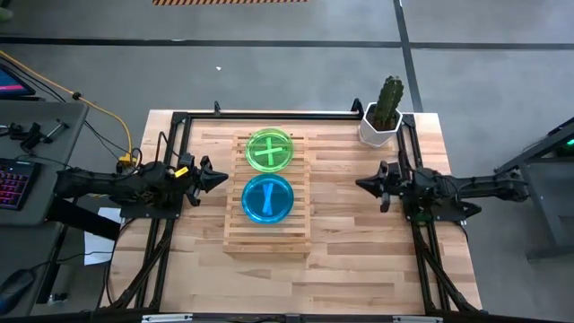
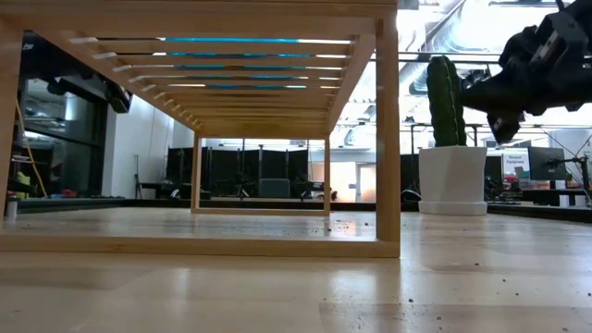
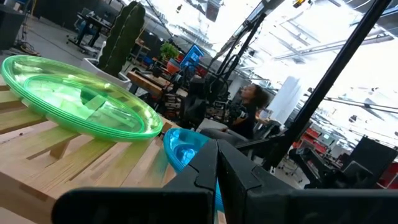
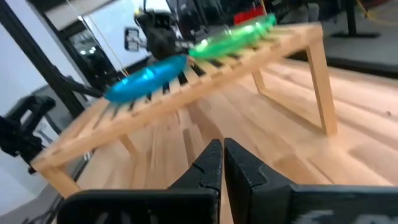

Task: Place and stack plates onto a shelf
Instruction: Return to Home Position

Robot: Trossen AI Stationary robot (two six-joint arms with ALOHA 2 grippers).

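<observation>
Shelf [image 1: 267,240] at table centre held stacked green plates [image 1: 269,150] at twelve o'clock, blue plates [image 1: 267,198] at six. Left gripper [image 1: 221,178] at nine and right gripper [image 1: 360,184] at three hovered empty, fingers pressed together.

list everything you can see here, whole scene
green plates: one stack, count unclear, lime green, on the shelf's far half
blue plates: one stack, count unclear, cyan, on the shelf's near half, beside the green stack
shelf: one, light wood slats, middle of the table
cactus: one, green, in a white pot, far right corner of the table
table: one, pale wood planks
keyboard: one, pink-lit keys, on a desk off the table's left
person: one, seated in the room behind, seen in the left wrist view
left gripper: dark, left of the shelf, jaws shut, holding nothing
right gripper: dark, right of the shelf, jaws shut, holding nothing
</observation>
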